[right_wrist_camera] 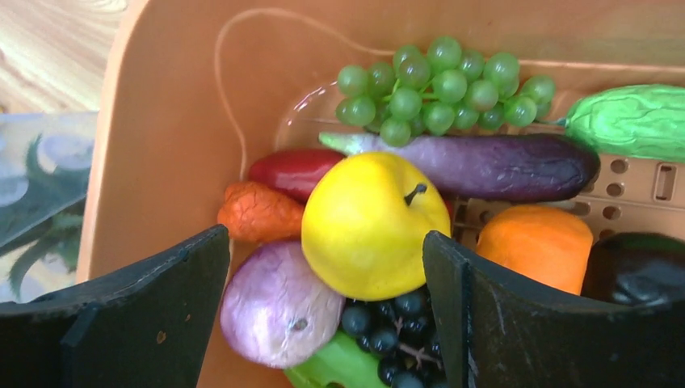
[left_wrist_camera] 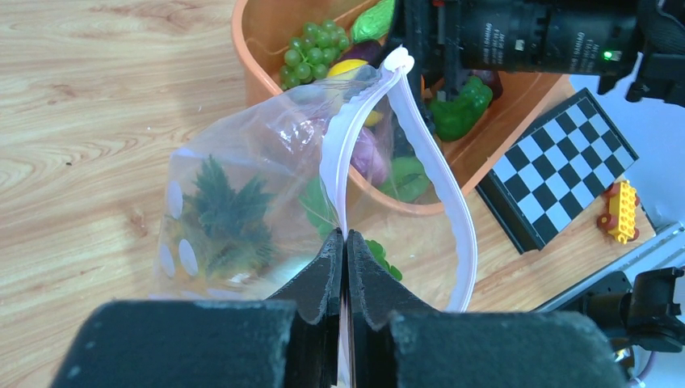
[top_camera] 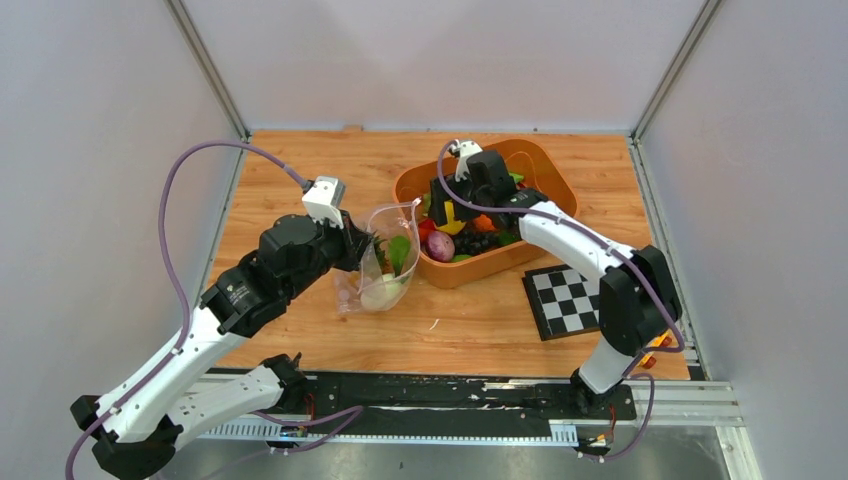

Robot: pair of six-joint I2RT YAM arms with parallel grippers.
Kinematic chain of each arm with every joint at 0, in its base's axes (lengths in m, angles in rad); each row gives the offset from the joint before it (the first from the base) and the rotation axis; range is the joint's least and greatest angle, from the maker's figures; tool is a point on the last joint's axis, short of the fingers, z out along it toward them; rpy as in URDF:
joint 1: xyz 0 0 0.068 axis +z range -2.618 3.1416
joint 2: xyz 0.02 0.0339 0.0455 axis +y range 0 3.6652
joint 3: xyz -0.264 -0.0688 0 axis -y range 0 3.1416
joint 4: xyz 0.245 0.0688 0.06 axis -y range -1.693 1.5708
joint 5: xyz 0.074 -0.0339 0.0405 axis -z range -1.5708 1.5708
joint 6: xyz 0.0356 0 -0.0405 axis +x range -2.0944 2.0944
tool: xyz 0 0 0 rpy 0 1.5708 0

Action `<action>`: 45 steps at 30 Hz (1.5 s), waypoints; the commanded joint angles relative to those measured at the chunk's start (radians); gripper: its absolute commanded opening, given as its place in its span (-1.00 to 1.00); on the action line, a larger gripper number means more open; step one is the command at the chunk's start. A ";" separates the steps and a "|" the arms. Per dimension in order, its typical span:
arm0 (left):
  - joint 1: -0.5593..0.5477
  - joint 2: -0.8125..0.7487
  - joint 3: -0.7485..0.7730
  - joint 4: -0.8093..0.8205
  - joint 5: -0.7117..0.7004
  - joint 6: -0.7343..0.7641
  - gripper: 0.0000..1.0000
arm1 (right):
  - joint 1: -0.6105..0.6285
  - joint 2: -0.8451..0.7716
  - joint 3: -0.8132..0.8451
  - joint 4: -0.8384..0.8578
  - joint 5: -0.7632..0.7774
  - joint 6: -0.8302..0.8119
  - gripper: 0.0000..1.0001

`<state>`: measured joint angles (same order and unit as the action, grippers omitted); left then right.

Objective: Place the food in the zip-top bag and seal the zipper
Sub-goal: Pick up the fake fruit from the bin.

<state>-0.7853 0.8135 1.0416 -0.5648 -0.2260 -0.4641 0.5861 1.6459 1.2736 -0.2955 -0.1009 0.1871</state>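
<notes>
Yellow fruit (right_wrist_camera: pixel 367 226) lies between the right gripper's (right_wrist_camera: pixel 325 242) spread jaws.

table (top_camera: pixel 300 180): light wood-grain top, runs wall to wall
walls: plain pale grey panels; left wall (top_camera: pixel 90 150), back wall (top_camera: pixel 440 50), right wall (top_camera: pixel 770 150)
frame: aluminium posts (top_camera: pixel 205 60) at both back corners
front edge: metal rail (top_camera: pixel 700 398) along near side
light: even, diffuse, soft shadows

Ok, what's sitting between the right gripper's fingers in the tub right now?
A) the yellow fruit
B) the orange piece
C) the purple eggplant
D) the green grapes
A: in the right wrist view the yellow fruit sits between the open fingers of the right gripper; the green grapes, eggplant and orange piece lie outside them.
</notes>
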 commanded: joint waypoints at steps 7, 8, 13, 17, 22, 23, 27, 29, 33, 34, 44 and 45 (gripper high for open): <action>0.001 -0.013 -0.001 0.014 -0.010 0.005 -0.85 | -0.019 0.136 0.129 -0.054 0.099 0.024 0.79; 0.001 -0.010 0.001 0.014 -0.010 0.007 -0.85 | -0.020 0.147 0.139 -0.066 0.100 0.024 0.78; 0.001 -0.003 0.003 0.012 -0.014 0.012 -0.85 | -0.021 0.169 0.138 -0.080 0.118 0.016 0.73; 0.001 0.001 0.004 0.007 -0.012 0.013 -0.85 | -0.022 0.163 0.135 -0.097 0.070 0.013 0.57; 0.001 -0.001 0.004 0.008 -0.010 0.010 -0.85 | -0.022 0.116 0.108 -0.072 0.051 0.017 0.22; 0.001 -0.002 0.005 0.010 -0.010 0.011 -0.85 | -0.022 0.104 0.100 -0.062 0.044 0.017 0.18; 0.001 0.002 0.006 0.015 -0.002 0.010 -0.85 | -0.021 0.047 0.067 -0.031 0.027 0.031 0.16; 0.001 0.004 0.006 0.015 0.003 0.009 -0.85 | -0.022 0.018 0.051 -0.017 0.026 0.036 0.16; 0.000 0.001 0.005 0.015 0.007 0.008 -0.85 | -0.022 -0.044 0.017 0.012 0.019 0.038 0.16; 0.001 0.000 0.007 0.016 0.007 0.006 -0.85 | -0.022 -0.057 0.012 0.016 0.016 0.038 0.15; 0.001 0.003 0.010 0.018 0.002 0.006 -0.85 | -0.022 -0.195 -0.039 0.068 -0.097 0.051 0.14; 0.001 0.003 0.009 0.021 0.002 0.006 -0.85 | -0.023 -0.214 -0.049 0.082 -0.113 0.059 0.13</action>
<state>-0.7856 0.8177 1.0405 -0.5652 -0.2218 -0.4629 0.5678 1.5177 1.2472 -0.3008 -0.1452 0.2131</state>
